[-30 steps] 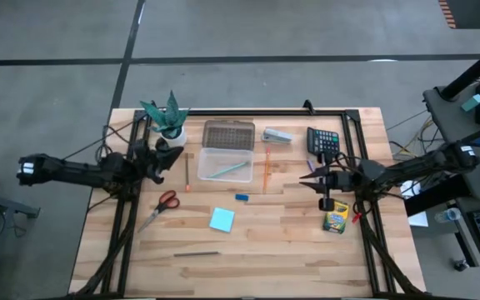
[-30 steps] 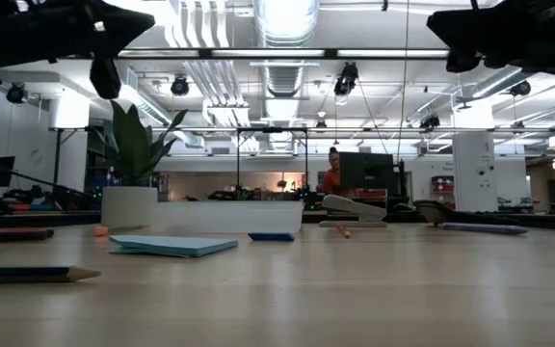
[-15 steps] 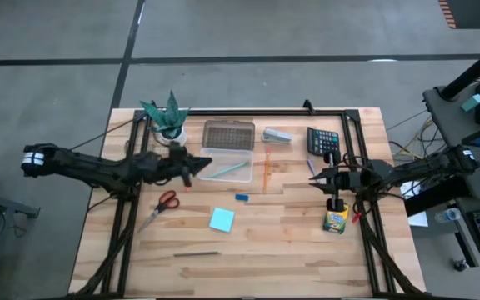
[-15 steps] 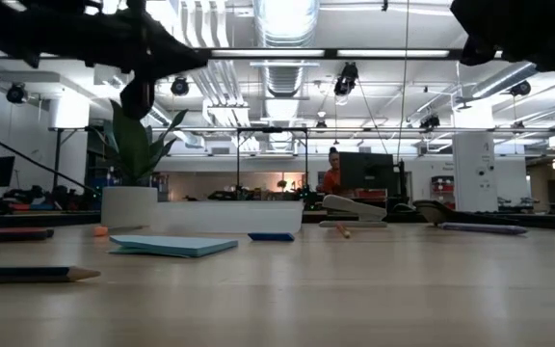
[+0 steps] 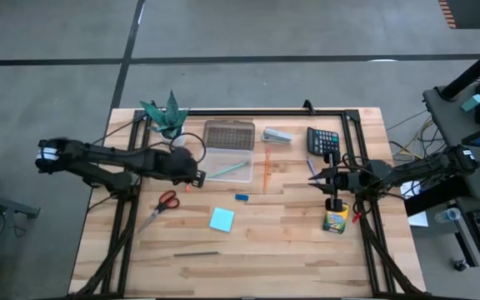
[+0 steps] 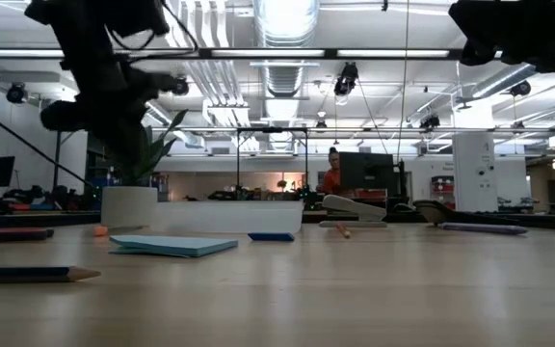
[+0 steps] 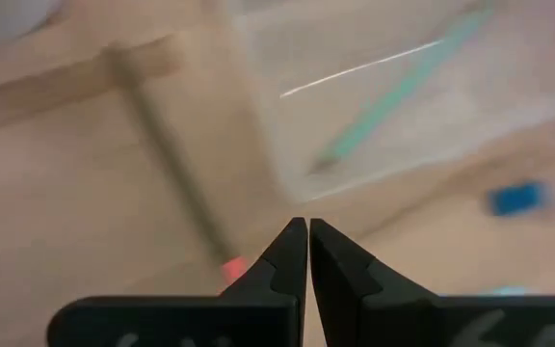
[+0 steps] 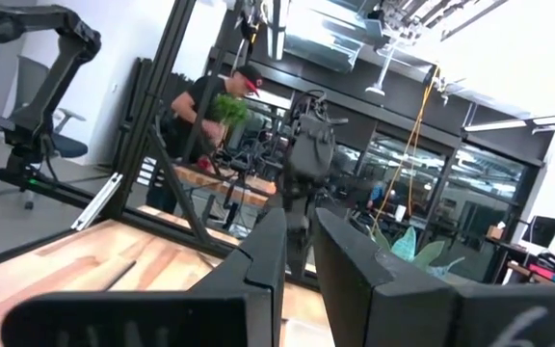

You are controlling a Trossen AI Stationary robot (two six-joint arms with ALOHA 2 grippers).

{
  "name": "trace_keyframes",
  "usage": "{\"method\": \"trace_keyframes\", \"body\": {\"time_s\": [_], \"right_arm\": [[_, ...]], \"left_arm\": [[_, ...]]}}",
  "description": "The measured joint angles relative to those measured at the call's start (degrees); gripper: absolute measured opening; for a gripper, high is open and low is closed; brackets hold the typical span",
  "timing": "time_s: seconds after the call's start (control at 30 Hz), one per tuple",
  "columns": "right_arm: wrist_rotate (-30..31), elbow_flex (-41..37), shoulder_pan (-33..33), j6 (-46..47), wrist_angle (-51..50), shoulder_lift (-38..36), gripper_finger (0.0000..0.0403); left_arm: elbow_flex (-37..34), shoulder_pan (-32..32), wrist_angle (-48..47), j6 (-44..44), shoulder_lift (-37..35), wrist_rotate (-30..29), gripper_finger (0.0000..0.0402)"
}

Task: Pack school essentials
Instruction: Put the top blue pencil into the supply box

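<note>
My left gripper is shut and points steeply down over the table, just above the red end of a brown pencil, left of the clear box. A teal pen lies in that box. On the wood lie red-handled scissors, a blue eraser, a light-blue notepad, an orange pencil, a grey pencil and a crayon box. My right gripper hovers high above the purple pen, behind the crayon box, slightly open and holding nothing.
A grey lid, a grey stapler and a black calculator sit along the far side. A potted plant stands at the far left. A black frame rims the table. A person shows in the room beyond.
My left gripper has dropped much lower beside the clear box, and has tipped from about level to pointing steeply down over the brown pencil. It has stayed shut. Nothing on the table has moved.
</note>
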Motion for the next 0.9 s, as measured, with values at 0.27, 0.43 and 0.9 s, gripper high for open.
{"method": "trace_keyframes", "body": {"time_s": [0.27, 0.43, 0.9], "right_arm": [[1.01, 0.0, 0.0, 0.0, 0.0, 0.0, 0.0047], [1.01, 0.0, 0.0, 0.02, 0.0, 0.0, 0.0047], [1.07, 0.0, 0.0, -0.73, -0.36, 0.0, 0.0047]], "left_arm": [[-0.69, 4.24, -1.42, -2.07, 7.83, 0.34, 0.0], [-0.66, 6.76, -1.36, -1.82, 12.08, 0.23, 0.0], [-0.7, 8.83, -0.16, 0.78, 15.55, -1.41, 0.0005]]}}
